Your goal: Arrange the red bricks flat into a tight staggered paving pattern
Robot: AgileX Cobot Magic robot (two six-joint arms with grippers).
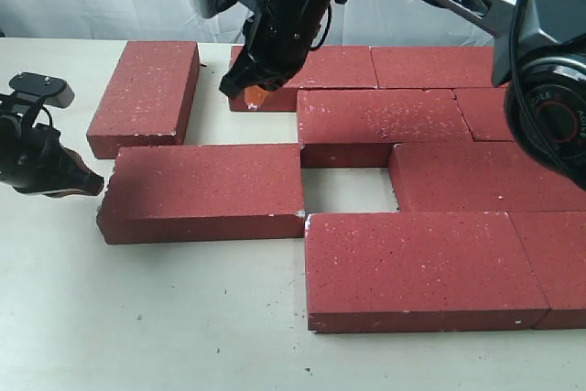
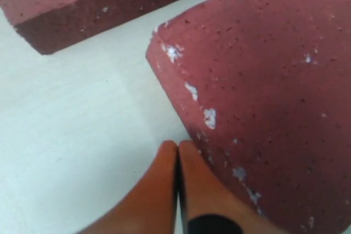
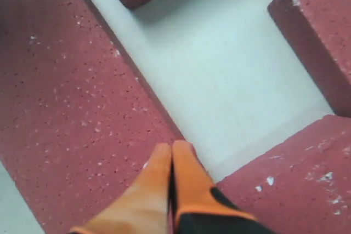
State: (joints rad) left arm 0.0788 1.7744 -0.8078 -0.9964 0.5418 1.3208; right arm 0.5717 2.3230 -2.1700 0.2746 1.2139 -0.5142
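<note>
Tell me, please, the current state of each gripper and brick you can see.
left gripper, shut, tips beside the third-row left brick's end.
right gripper, shut, tips above the third-row left brick's back edge.
far-left brick, flat, skewed, apart from the rest.
third-row left brick, flat, with an open gap on its right.
back-row brick, flat, in its row.
other bricks, flat, packed in staggered rows.
</note>
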